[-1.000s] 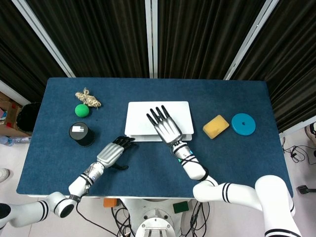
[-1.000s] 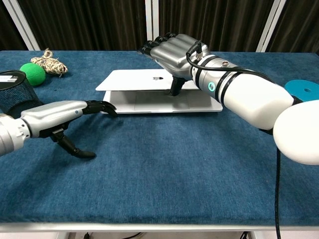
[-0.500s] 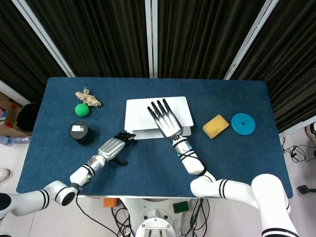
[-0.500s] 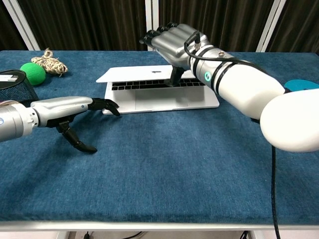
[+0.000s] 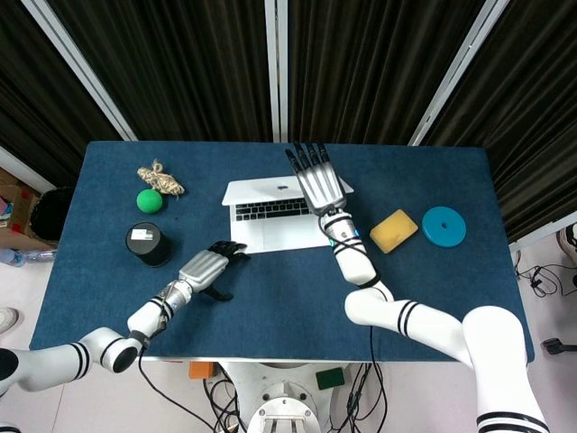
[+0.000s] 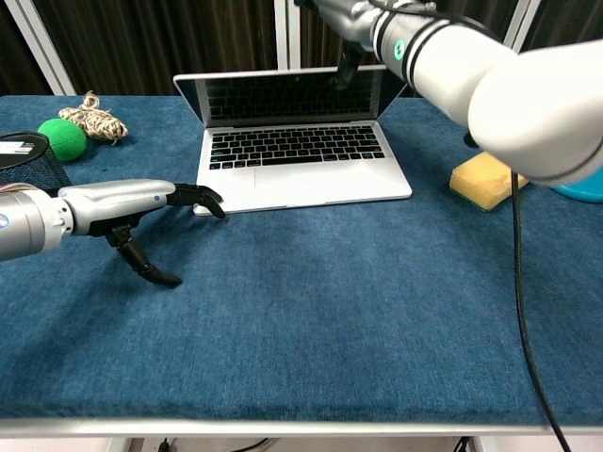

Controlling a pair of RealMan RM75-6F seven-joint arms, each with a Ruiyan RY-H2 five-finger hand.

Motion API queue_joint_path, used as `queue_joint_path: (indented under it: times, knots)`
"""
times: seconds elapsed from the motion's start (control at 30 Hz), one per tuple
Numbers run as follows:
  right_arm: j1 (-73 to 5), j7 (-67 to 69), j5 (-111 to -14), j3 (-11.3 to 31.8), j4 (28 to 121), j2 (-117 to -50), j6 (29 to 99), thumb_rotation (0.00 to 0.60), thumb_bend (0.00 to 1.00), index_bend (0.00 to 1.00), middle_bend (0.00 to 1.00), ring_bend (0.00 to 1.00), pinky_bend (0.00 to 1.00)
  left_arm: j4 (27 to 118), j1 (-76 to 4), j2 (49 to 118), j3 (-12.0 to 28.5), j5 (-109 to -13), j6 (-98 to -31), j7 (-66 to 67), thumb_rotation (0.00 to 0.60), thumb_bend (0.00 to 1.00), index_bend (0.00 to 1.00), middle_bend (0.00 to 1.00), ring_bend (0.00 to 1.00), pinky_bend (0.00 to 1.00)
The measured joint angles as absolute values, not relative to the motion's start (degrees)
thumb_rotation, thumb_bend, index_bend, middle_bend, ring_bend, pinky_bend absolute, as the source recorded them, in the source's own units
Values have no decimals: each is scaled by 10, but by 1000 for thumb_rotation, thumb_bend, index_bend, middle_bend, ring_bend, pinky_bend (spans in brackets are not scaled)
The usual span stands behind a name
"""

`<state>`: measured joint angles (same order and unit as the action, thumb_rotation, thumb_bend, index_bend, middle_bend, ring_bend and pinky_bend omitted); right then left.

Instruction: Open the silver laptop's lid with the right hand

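The silver laptop stands open in the middle of the table, its lid partly raised and the keyboard showing. My right hand is at the lid's top right edge, fingers spread flat behind it and the thumb on the screen side, pushing the lid up. My left hand lies low on the table, its fingertips touching the base's front left corner, thumb pointing down; it holds nothing.
A green ball and a rope knot lie at the far left. A black cup stands near my left arm. Right of the laptop are a yellow sponge and a blue disc.
The lid has swung from slightly ajar to partly raised, with my right hand moving up and back along with it. My left hand stayed at the base's corner.
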<state>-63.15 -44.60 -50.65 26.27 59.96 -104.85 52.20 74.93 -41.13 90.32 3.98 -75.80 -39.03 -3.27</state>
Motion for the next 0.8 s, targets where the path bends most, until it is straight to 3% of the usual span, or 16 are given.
queue_joint_path:
  times: [0.37,0.8]
  knots:
    - [-696,-432,-439,305,477,-1048,471,600,301,0,4,0,0,776,-416,890,37,-740,-394,-4,600,180,155,105,0,30]
    - [-783,-405,-384,335,268,-1082,381,600,301,0,8,0,0,801,-423,875,35,-716,-395,19,600,180,155,105,0,30]
